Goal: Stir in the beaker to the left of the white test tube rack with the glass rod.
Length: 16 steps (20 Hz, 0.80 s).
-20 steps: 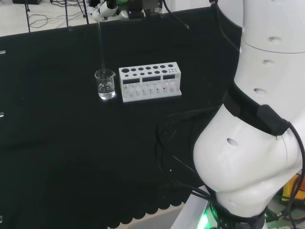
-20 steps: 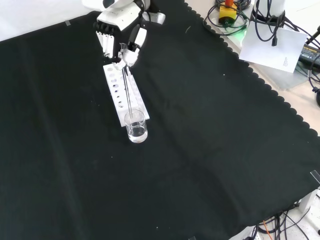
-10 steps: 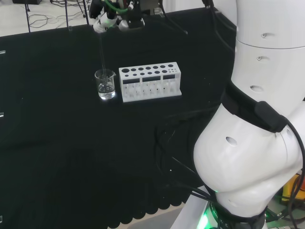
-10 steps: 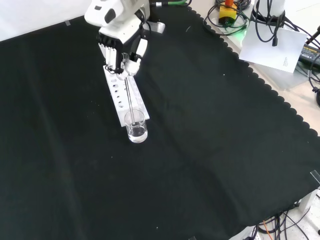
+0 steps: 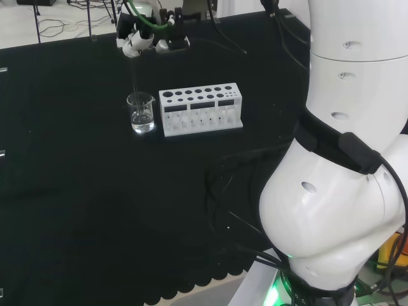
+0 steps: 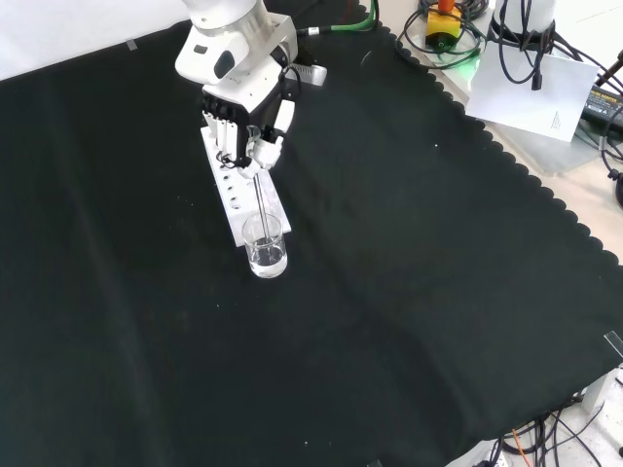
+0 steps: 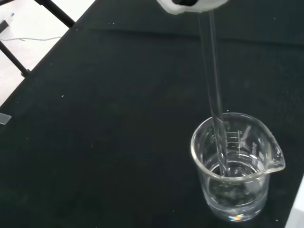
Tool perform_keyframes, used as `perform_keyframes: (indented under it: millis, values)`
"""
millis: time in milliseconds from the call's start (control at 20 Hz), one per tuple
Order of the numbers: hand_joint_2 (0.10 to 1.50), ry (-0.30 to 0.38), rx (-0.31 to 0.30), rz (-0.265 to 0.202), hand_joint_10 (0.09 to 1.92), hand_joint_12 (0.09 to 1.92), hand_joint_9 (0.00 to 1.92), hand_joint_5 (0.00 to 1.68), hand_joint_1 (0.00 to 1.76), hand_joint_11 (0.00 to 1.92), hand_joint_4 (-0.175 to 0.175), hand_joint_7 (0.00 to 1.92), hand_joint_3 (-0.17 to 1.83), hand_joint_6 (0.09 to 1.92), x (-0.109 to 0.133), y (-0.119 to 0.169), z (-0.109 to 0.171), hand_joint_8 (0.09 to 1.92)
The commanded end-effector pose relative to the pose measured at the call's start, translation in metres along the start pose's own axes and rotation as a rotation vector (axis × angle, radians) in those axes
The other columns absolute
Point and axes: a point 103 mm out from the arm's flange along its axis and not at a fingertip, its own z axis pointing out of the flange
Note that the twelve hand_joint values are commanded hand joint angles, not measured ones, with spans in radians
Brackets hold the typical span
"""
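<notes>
1. In the front view, the hand (image 6: 245,126) is hanging above the white test tube rack (image 6: 239,195), with the arm's white link above it at the top of the view.
2. The fingers (image 6: 227,137) and thumb are curling together and pinching the upper end of the glass rod (image 6: 263,200).
3. The glass rod is running down from the hand at a slight tilt, and its lower end is sitting inside the beaker (image 6: 266,245).
4. In the wrist view, the glass rod (image 7: 213,90) is passing over the rim of the beaker (image 7: 235,168) and dipping into clear liquid in the lower part of the vessel.
5. The beaker is standing upright on the black cloth (image 6: 419,272), with its pouring spout and printed scale showing in the wrist view.
6. In the head view, the beaker (image 5: 141,113) is standing just beside the left end of the white test tube rack (image 5: 201,109), with a narrow gap between them.
7. In the front view, the beaker is standing at the near end of the rack.
8. In the head view, the hand (image 5: 140,38) is sitting above and beyond the beaker, and the glass rod (image 5: 135,80) is showing as a faint line between them.
</notes>
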Motion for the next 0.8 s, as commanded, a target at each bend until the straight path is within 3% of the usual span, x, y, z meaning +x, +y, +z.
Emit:
perform_keyframes:
  millis: [50, 250, 350, 800]
  values:
    - [1.10, 0.030, 0.008, -0.018, 1.11, 1.18, 1.52, 0.99, 1.28, 1.44, -0.175, 0.99, 0.05, 0.71, 0.011, -0.002, 0.007, 1.32]
    - [1.10, 0.029, 0.011, -0.038, 1.11, 1.18, 1.52, 0.99, 1.28, 1.44, -0.175, 0.99, 0.05, 0.71, 0.017, 0.005, 0.011, 1.32]
    - [1.10, 0.069, 0.012, -0.034, 1.11, 1.18, 1.52, 0.99, 1.28, 1.44, -0.175, 0.99, 0.05, 0.71, 0.010, 0.010, 0.012, 1.32]
    - [1.10, 0.065, 0.007, 0.025, 1.11, 1.18, 1.52, 0.99, 1.28, 1.44, -0.175, 1.00, 0.05, 0.71, -0.037, 0.008, 0.010, 1.32]
